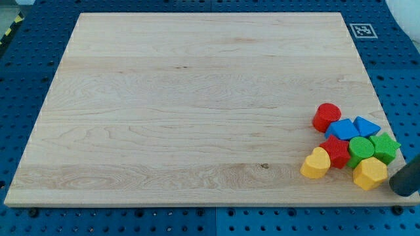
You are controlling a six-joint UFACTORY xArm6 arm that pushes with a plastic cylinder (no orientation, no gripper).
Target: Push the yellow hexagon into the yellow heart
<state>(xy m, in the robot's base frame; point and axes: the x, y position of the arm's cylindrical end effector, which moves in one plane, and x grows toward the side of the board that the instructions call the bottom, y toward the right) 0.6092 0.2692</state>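
We logged yellow hexagon at board's bottom-right, red block betw. it & yellow heart; our tip just right of hexagon; no pincer on rig.

Single high oblique view over whole board

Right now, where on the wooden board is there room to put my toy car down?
The wooden board is bare from its left edge across to the red cylinder and yellow heart. The lower right corner is crowded: blue blocks, red block, green blocks, yellow hexagon, with my tip beside it.
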